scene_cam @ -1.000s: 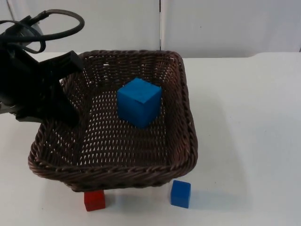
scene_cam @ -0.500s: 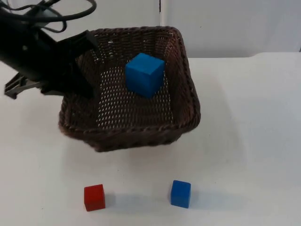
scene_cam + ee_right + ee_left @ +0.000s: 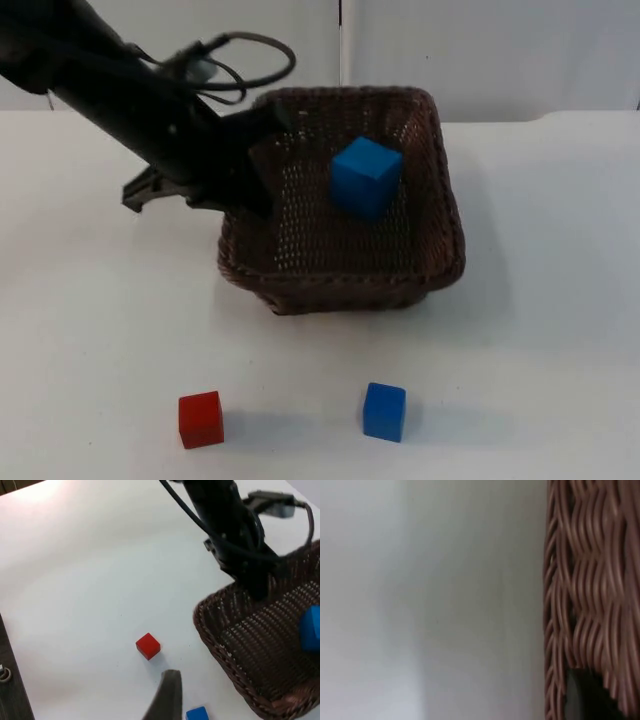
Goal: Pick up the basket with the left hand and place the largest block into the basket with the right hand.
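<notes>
A brown wicker basket [image 3: 430,215] sits at the middle of the table, slightly right of centre. My left gripper [image 3: 256,168] is shut on its left wall, and the weave [image 3: 590,580] fills the space beside the gripper in the left wrist view. The largest block, a big blue cube [image 3: 366,178], lies inside the basket toward its far right side. From the right wrist view I see the basket [image 3: 212,637], the big blue cube [image 3: 312,635] and my right gripper [image 3: 169,700], which hangs above the table's front area, away from the basket.
A small red block [image 3: 201,419] and a small blue block [image 3: 384,411] lie on the table in front of the basket; both also appear in the right wrist view, red block [image 3: 148,645] and blue block [image 3: 196,714]. The grey partition wall [image 3: 480,50] stands just behind the basket.
My left arm has carried the basket, with the big blue cube in it, to the right and away from the camera. The two small blocks have not moved.
</notes>
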### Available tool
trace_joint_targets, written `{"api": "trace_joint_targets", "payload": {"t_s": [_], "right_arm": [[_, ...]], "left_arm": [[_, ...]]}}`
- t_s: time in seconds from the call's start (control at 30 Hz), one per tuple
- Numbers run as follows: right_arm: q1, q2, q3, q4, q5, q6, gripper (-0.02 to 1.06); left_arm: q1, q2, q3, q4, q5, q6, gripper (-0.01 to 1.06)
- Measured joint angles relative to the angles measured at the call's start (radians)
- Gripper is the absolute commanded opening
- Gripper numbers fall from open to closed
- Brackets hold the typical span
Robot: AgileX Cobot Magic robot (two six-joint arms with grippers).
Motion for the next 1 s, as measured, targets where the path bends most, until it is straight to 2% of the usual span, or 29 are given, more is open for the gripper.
{"api": "trace_joint_targets", "payload": {"t_s": [0.23,0.33,0.37,0.4,0.47,0.53,0.57,0.67,1.0], "right_arm": [[0.000,0.000,0.000,-0.028,0.000,0.000,0.74],[0.000,0.000,0.000,-0.034,0.000,0.000,0.74],[0.000,0.000,0.000,-0.034,0.000,0.000,0.74],[0.000,0.000,0.000,-0.034,0.000,0.000,0.74],[0.000,0.000,0.000,-0.036,0.000,0.000,0.74],[0.000,0.000,0.000,-0.039,0.000,0.000,0.74],[0.000,0.000,0.000,-0.040,0.000,0.000,0.74],[0.000,0.000,0.000,-0.041,0.003,0.000,0.74],[0.000,0.000,0.000,-0.041,0.007,0.000,0.74]], "left_arm": [[-0.021,0.072,-0.042,0.000,-0.002,0.002,0.01],[-0.024,0.074,-0.042,0.000,0.000,0.004,0.26],[-0.024,0.074,-0.042,0.000,0.000,0.004,0.38],[-0.024,0.074,-0.042,-0.006,0.000,0.004,0.38],[-0.024,0.072,-0.047,-0.016,0.002,0.004,0.60],[-0.024,0.071,-0.049,-0.016,0.007,0.004,0.75],[-0.024,0.071,-0.051,-0.016,0.014,0.004,0.75],[-0.024,0.071,-0.051,-0.007,0.020,0.004,0.84],[0.018,0.071,-0.051,0.036,0.023,-0.016,0.85]]}}
